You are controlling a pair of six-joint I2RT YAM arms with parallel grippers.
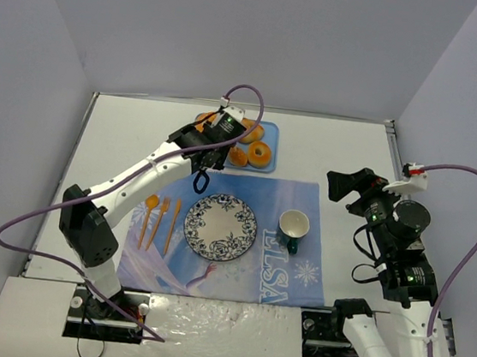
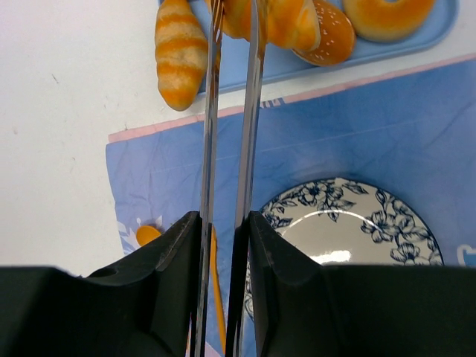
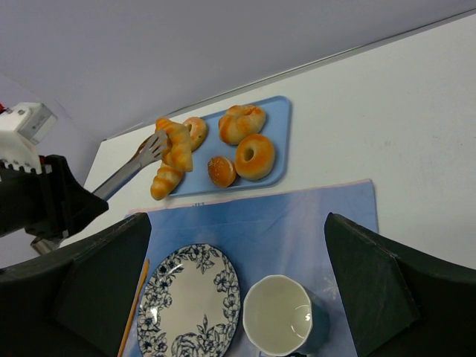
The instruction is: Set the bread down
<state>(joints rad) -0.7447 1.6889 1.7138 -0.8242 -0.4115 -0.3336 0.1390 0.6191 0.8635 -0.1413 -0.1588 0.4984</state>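
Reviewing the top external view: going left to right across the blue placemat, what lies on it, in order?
Orange cutlery → blue-patterned plate → cup.

you're looking at a pale blue tray (image 3: 280, 123). the bread (image 3: 178, 137) is golden-orange with paler bands, the horn (image 2: 178, 52) striped orange and cream. your plate (image 1: 221, 226) is white with a dark blue floral rim, the mat (image 1: 263, 190) blue with white snowflakes and lettering, the cup (image 1: 293, 226) green outside, white inside, the cutlery (image 1: 162, 221) orange, the tongs (image 2: 248, 134) silver.
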